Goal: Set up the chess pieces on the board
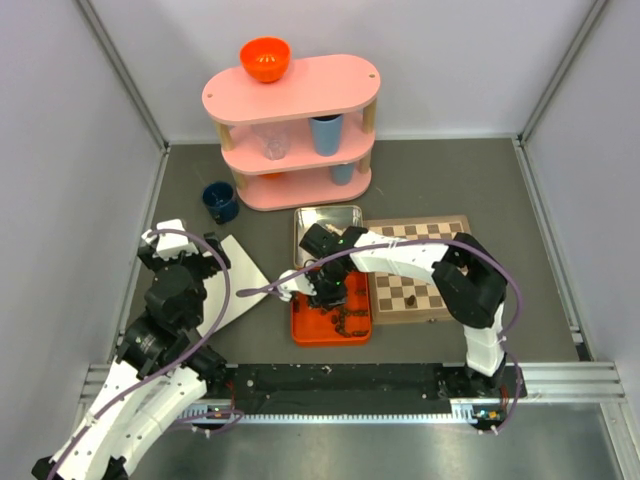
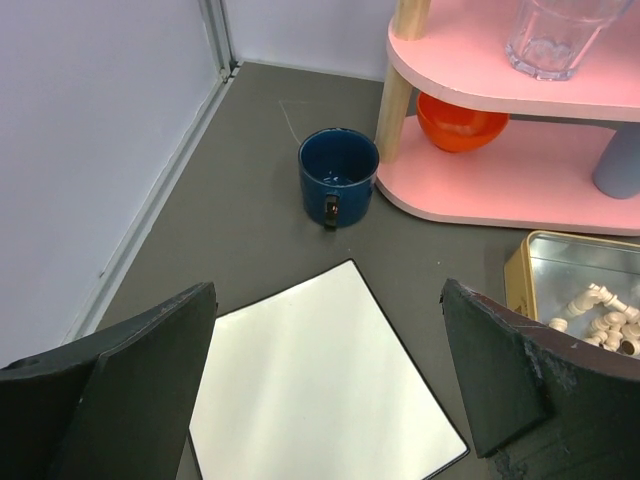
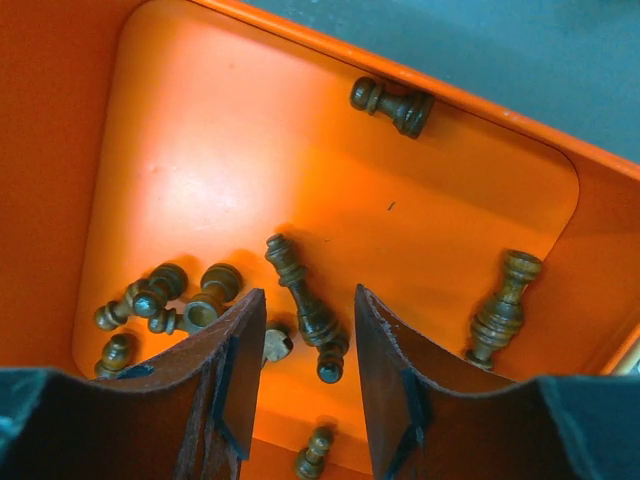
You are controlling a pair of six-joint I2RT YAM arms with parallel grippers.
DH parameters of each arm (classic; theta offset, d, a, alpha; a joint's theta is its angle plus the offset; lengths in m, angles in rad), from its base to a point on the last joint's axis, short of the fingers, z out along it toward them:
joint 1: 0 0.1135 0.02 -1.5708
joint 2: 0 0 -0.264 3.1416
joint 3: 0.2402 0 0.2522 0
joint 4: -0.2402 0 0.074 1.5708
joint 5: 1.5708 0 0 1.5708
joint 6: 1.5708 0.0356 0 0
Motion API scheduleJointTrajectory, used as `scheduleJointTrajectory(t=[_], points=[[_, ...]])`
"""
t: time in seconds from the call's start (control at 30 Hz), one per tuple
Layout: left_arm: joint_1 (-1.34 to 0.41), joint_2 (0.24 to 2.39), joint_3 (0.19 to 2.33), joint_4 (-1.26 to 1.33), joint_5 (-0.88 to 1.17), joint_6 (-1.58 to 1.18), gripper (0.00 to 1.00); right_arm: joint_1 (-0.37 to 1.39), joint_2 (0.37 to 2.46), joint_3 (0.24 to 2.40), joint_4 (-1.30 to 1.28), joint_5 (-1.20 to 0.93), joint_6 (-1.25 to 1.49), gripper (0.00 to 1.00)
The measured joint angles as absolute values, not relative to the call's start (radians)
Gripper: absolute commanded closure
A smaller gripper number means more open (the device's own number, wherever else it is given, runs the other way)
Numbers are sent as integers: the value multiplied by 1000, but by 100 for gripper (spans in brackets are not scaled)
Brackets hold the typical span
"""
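My right gripper (image 3: pixel 310 310) hangs low inside the orange tray (image 3: pixel 230 130), open at a narrow gap. A tall dark chess piece (image 3: pixel 300 295) and a dark pawn (image 3: pixel 333 362) lie between the fingers, and neither finger touches them. More dark pieces lie loose around them: a cluster (image 3: pixel 165 295) on the left, one (image 3: pixel 392 104) at the far rim, one (image 3: pixel 503 305) on the right. The board (image 1: pixel 425 285) lies right of the tray with one dark piece (image 1: pixel 411 298) on it. Cream pieces (image 2: pixel 600 315) lie in the silver tin (image 2: pixel 520 270). My left gripper (image 2: pixel 330 350) is wide open above a white sheet (image 2: pixel 320 390).
A pink three-tier shelf (image 1: pixel 290 95) stands at the back with an orange bowl (image 1: pixel 265 58) on top and cups on its lower tiers. A dark blue mug (image 2: pixel 338 175) stands on the table left of the shelf. Walls close in the table on three sides.
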State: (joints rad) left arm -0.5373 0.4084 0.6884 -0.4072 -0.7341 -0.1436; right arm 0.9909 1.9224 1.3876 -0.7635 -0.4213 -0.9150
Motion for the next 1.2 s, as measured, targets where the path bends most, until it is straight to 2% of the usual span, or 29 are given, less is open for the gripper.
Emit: scheduleJointTrajectory(t=[0.23,0.5,0.73,0.8,1.07,1.2], points=[[-537,408,684,-405,-735,-144,1,991,1941,1391,-751,-382,-918,62],[-532,398,681,-404,-745,-144,1,993,1979,1391,-747,-357,-925,69],[-530,395,680,-404,-749,-144,1,993,1983,1399,-736,-345,-922,90],[-530,395,680,-404,-748,-144,1,993,1984,1405,-738,-348,-914,92],[-525,393,680,-414,-684,-190,1,979,1983,1472,-757,-459,-822,96],[-525,373,683,-450,-590,-272,1,950,1945,1481,-763,-545,-764,97]])
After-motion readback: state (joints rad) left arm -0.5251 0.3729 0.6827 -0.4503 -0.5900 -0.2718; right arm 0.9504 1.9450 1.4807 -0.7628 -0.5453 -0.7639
